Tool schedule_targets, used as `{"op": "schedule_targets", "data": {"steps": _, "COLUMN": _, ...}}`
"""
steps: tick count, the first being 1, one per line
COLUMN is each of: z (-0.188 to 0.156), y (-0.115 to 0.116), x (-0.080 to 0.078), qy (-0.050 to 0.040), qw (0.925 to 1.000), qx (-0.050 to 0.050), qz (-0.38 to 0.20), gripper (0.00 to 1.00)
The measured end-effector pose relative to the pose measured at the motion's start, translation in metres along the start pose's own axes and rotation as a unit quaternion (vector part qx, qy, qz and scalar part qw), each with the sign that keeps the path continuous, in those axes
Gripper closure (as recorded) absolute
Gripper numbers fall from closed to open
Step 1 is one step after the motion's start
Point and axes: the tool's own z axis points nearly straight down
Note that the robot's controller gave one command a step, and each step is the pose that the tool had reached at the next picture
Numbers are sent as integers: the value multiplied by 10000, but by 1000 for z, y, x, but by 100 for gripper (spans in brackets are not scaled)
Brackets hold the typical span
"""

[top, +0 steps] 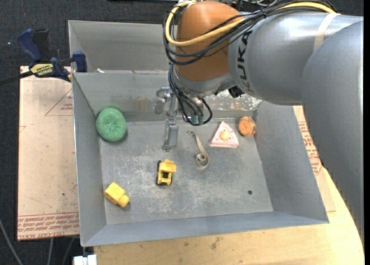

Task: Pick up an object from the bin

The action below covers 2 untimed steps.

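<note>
at the left side of the grey metal bin [87, 165], close to its left wall, sits a green round ball of scrubby fibre [111, 125]. toward the front left corner lies a small yellow plastic block [117, 194], well apart from the ball.

nearer the middle, the jaws hang over the bin floor beneath the robot's orange wrist cover [202, 38]. they look pressed together into one narrow grey column, with nothing seen between them. just in front of their tips, apart from them and touching nothing else, a small yellow toy vehicle [166, 173] stands on bare floor. i judge it the likeliest thing to pick, being the nearest. it lies almost straight toward the front rim from the jaws, barely to either side, and its long axis runs roughly front to back, close to that same line. so the coming move would seem to call for the jaws to spread, shift frontward and come down across the toy's narrow width.

further right, a slim beige-and-metal tool with a loop at its near end [199, 153] lies slantwise near the jaws. beyond it is a pink triangular piece with a pale centre [224, 136], and just beside that a small orange lump [247, 126]. the thick grey arm [300, 50] reaches in from the right.
</note>
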Motion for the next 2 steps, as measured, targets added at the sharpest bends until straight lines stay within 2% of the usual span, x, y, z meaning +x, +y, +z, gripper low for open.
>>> {"op": "schedule_targets", "data": {"steps": 1, "z": -5, "y": -1, "x": -2, "qy": -39, "qw": 10000, "qx": -5, "qz": 11, "gripper": 0}}
{"op": "schedule_targets", "data": {"steps": 2, "z": 15, "y": -5, "x": 29, "qy": -79, "qw": 9987, "qx": -4, "qz": -513, "gripper": 0}}
